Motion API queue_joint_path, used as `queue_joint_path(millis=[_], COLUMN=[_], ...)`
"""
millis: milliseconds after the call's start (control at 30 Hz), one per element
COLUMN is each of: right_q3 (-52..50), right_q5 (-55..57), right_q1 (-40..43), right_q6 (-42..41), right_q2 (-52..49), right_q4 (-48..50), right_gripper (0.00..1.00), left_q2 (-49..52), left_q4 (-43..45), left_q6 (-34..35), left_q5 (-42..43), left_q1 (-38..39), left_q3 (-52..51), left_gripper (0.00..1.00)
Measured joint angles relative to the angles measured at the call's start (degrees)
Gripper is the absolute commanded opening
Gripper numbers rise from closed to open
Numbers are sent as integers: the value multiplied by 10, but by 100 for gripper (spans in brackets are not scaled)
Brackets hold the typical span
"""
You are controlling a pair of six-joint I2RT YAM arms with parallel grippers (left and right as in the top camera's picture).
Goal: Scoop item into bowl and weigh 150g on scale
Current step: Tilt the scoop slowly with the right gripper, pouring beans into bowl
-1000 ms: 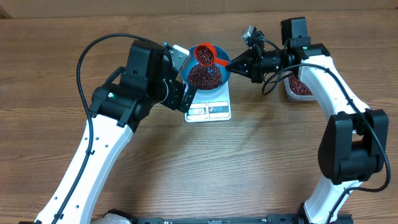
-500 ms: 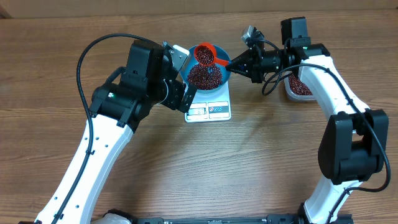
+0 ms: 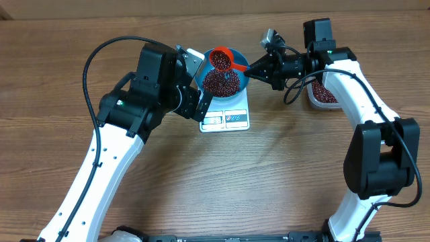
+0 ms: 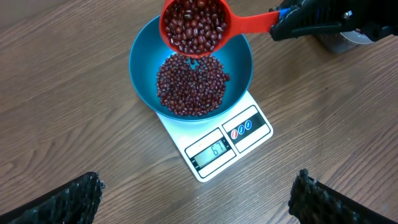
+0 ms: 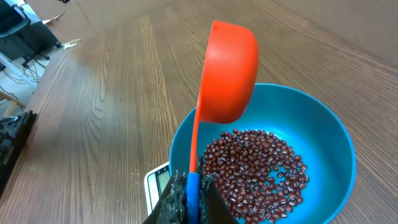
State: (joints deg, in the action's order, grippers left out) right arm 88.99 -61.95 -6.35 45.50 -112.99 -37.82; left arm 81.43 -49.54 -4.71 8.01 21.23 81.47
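The blue bowl (image 3: 233, 86) (image 4: 242, 68) (image 5: 323, 130) sits on the white scale (image 3: 227, 118) (image 4: 245, 130), whose display is lit. A mound of red-brown beans (image 3: 220, 82) (image 4: 189, 87) (image 5: 258, 168) lies in the bowl. My right gripper (image 3: 250, 69) (image 5: 193, 193) is shut on the blue-ended handle of an orange scoop (image 3: 219, 59) (image 4: 193, 26) (image 5: 231, 71). The scoop is full of beans and hangs tilted over the bowl's far rim. My left gripper (image 3: 197, 101) (image 4: 196, 199) stands open just left of the scale, with nothing between its fingers.
A clear tub (image 3: 324, 94) holding more beans stands at the right, behind my right arm. A black cable loops over the left arm. The wooden table's far edge runs along the top of the overhead view.
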Motion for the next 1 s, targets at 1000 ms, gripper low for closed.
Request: queue_joint_path(millis=[1000], right_q3=[0], right_q5=[24], right_q1=[0], right_q6=[11], right_q2=[0], right_q4=[24], right_gripper=[4], left_q2=[0], left_q4=[0], left_q6=[0], left_q5=[0], left_q1=[0], left_q3=[0], left_gripper=[100])
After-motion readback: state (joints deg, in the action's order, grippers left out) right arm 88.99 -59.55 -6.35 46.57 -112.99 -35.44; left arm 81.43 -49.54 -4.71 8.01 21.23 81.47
